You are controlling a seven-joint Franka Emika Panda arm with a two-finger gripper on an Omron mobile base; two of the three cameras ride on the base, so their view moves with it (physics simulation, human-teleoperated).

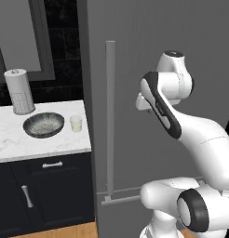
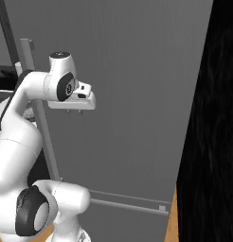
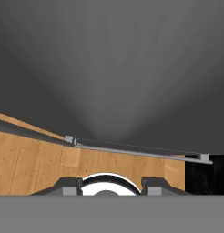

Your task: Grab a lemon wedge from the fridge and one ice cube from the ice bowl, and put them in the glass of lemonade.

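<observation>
My pincer (image 3: 104,187) hangs empty before the closed fridge (image 1: 149,46), tips somewhat apart, because its door handle (image 1: 110,116) waits left.

Your robot's arm (image 1: 200,135) is glossy white, built of fat rounded segments with smooth shells. Dark charcoal bands and round caps mark the joints — one long black stripe curves down the side of the upper link (image 1: 160,109), and a dark disc sits on the shoulder (image 2: 31,215). The wrist carries a flat white block (image 2: 73,101) with a black round cap on top. Its gripper (image 3: 111,187) ends in two small dark grey fingers (image 3: 68,186).
</observation>
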